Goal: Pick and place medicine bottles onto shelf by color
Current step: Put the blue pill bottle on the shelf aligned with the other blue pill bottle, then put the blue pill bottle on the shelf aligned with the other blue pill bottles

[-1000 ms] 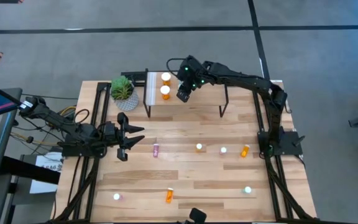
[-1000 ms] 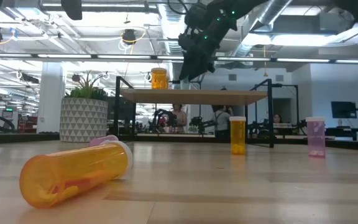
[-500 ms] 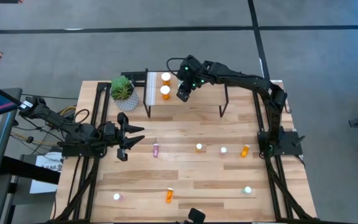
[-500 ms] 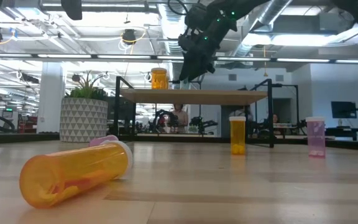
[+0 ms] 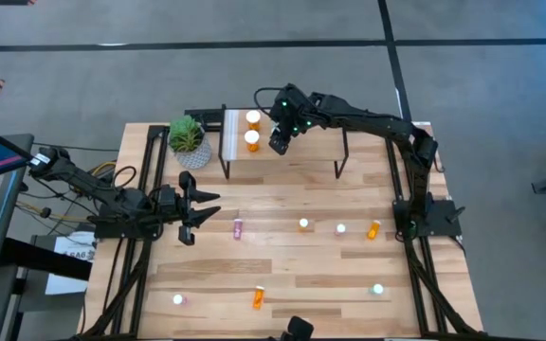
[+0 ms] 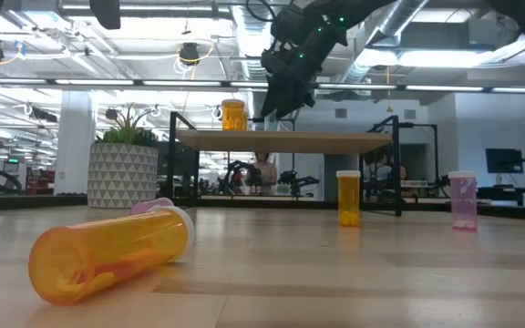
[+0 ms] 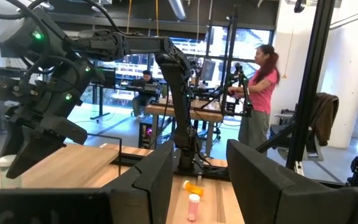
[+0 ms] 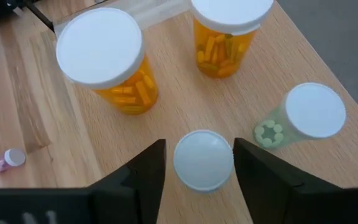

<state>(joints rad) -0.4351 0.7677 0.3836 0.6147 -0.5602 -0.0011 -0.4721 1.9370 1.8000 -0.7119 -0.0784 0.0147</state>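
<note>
The shelf stands at the table's far side, with two large orange bottles and a small green bottle upright on it. My right gripper hangs over the shelf, open, its fingers on either side of a small white-capped bottle that stands on the board; the cap hides its body colour. My left gripper waits open above the table's left side, holding nothing. My right gripper slants down onto the small bottle from above, one finger on each side of the cap. A strip of bare shelf shows between one finger and the cap. Whether the other finger touches the cap I cannot tell.
A potted plant stands left of the shelf. Loose bottles are scattered on the table: a pink one lying, two upright, an orange one lying, and more near the front edge.
</note>
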